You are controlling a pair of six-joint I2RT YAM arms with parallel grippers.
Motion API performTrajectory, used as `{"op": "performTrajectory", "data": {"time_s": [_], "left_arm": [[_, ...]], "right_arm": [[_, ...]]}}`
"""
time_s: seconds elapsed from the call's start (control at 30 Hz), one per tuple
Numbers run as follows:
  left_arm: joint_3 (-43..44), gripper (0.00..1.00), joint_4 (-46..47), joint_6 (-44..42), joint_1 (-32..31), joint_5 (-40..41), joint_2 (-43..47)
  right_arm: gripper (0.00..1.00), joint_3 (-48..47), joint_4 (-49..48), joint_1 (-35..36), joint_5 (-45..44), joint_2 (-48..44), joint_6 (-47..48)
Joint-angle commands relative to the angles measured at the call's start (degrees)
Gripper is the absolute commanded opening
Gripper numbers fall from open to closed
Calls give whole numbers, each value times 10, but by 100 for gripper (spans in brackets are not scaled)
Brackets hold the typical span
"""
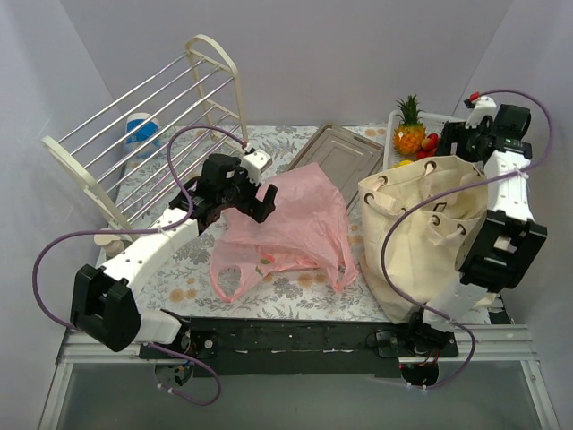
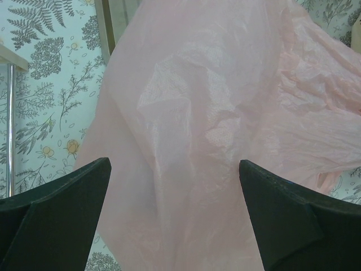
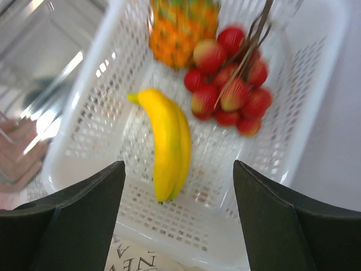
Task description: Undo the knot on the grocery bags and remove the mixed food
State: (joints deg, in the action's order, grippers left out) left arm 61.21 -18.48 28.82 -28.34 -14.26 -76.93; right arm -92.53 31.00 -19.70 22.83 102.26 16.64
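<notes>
The pink plastic bag (image 1: 291,228) lies in the middle of the table and fills the left wrist view (image 2: 225,124). My left gripper (image 1: 253,199) is open at the bag's left top; its jaws (image 2: 175,169) straddle the plastic. The beige canvas tote (image 1: 421,233) stands to the right. My right gripper (image 1: 461,134) is open and empty above the white slotted basket (image 3: 316,73), which holds the pineapple (image 3: 180,28), the banana (image 3: 166,141) and the red fruits (image 3: 231,84). The pineapple (image 1: 410,130) also shows in the top view. No packets or cans are visible.
A cream wire rack (image 1: 152,125) lies tilted at the back left with a blue-and-white tub (image 1: 141,133) behind it. A metal tray (image 1: 336,152) sits at the back centre. Walls close in on both sides.
</notes>
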Motion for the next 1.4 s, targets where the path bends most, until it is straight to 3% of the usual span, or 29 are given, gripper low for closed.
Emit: {"op": "performTrajectory", "data": {"time_s": [0.0,0.17,0.33,0.5,0.6,0.7,0.83,0.87,0.97,1.0,1.07,1.1,1.13,1.17,1.2,1.37], "left_arm": [[5,98,-33,-30,0,18,31],[9,98,-77,-54,0,7,72],[-1,98,-115,-97,0,-16,108],[-18,98,-154,-104,-1,-11,115],[-29,98,-161,-112,-1,-15,116],[-44,98,-161,-121,-1,-9,112],[-37,92,-171,-118,-1,-4,82],[-34,89,-173,-116,-1,-4,76],[-20,67,-177,-112,-1,-29,63],[-15,51,-183,-112,-1,-44,62],[-6,38,-188,-112,-1,-94,59],[-3,28,-185,-109,-1,-103,58],[-3,12,-183,-97,-1,-110,57],[0,5,-177,-90,-1,-112,56],[3,0,-168,-85,-1,-111,52],[48,0,-150,-69,-1,-100,34]], "right_arm": [[84,50,-153,15,22,-135,-31],[85,79,-180,102,42,-201,13],[80,181,-223,292,52,-293,130],[78,278,-143,455,78,-350,271],[78,359,-105,518,69,-374,309],[77,426,-90,562,44,-382,285],[77,483,-104,572,76,-397,167],[79,491,-115,572,71,-399,158],[80,509,-136,572,39,-393,157],[80,521,-146,572,0,-390,149],[80,535,-177,572,-34,-380,122],[79,542,-194,573,-59,-377,110],[79,553,-209,573,-73,-375,96],[79,555,-224,572,-81,-372,88],[79,554,-248,572,-77,-365,81],[81,497,-285,570,-17,-327,46]]}}
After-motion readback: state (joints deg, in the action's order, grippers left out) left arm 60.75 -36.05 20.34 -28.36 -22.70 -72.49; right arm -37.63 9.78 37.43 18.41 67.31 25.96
